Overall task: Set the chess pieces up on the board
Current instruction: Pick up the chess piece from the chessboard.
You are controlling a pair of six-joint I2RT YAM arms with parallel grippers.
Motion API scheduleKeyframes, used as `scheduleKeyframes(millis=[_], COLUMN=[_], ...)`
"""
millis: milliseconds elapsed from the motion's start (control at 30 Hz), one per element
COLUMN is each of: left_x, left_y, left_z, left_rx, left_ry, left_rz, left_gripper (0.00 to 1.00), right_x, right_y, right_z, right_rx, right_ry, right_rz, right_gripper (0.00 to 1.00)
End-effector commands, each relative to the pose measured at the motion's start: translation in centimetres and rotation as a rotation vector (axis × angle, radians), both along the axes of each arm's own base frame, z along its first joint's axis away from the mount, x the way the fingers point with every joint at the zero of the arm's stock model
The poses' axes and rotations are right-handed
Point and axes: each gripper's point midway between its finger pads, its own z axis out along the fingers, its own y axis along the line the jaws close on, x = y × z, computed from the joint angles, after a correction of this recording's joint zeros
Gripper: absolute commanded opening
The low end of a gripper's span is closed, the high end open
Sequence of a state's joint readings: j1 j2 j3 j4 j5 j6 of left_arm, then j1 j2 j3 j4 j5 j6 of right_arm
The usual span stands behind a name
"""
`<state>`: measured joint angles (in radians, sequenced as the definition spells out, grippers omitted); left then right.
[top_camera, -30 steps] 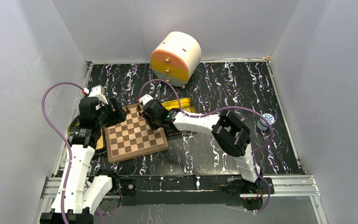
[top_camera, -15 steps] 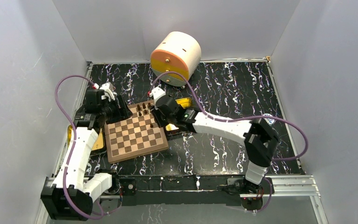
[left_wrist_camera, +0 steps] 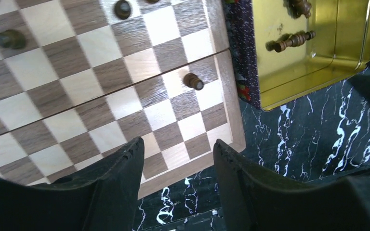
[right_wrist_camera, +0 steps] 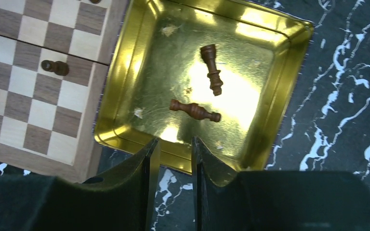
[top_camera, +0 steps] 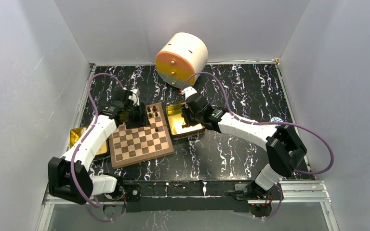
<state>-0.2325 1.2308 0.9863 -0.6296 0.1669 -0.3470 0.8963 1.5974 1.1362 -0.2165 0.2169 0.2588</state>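
Note:
The board (top_camera: 135, 144) lies left of centre with several small dark chess pieces (top_camera: 151, 111) near its far edge and one (top_camera: 157, 129) by its right edge. Two more pieces (right_wrist_camera: 212, 69) (right_wrist_camera: 194, 110) lie flat in a gold tin (right_wrist_camera: 277, 91) beside the board's right side. My left gripper (top_camera: 137, 114) hovers over the board's far part, and in its wrist view its fingers (left_wrist_camera: 125, 163) stand open and empty above the board's corner. My right gripper (right_wrist_camera: 175, 144) hangs over the tin's (top_camera: 176, 124) near rim, narrowly open with nothing between its fingers.
A second gold tin (top_camera: 83, 139) sits at the board's left. An orange and cream drawer cabinet (top_camera: 181, 58) stands at the back centre. A small blue and white object (top_camera: 275, 121) rests at the far right. White walls enclose the black marbled table.
The right gripper has swung off the board to the tin, and a piece shows by the board's right edge. The left gripper moved right along the board's far edge and narrowed a little.

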Motion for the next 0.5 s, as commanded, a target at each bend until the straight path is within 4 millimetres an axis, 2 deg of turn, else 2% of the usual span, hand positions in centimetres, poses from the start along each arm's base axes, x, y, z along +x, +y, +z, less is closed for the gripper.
scheduleKeyframes(millis=[0, 100, 467], left_x=[1.9, 2.7, 3.3], left_y=[-1.6, -2.6, -4.7], left_z=[0.4, -0.1, -3.7], left_rx=[0.034, 0.036, 0.082], left_ry=[-0.044, -0.046, 0.002], left_rz=[0.007, 0.009, -0.018], left_gripper=[0.48, 0.4, 0.38], right_x=[0.8, 1.1, 0.8], right_y=[-1.3, -2.0, -2.4], right_z=[2.5, 2.6, 2.5], right_rx=[0.075, 0.088, 0.115], right_ry=[-0.036, -0.039, -0.036], right_rz=[-0.022, -0.04, -0.044], right_gripper=[0.38, 0.38, 0.38])
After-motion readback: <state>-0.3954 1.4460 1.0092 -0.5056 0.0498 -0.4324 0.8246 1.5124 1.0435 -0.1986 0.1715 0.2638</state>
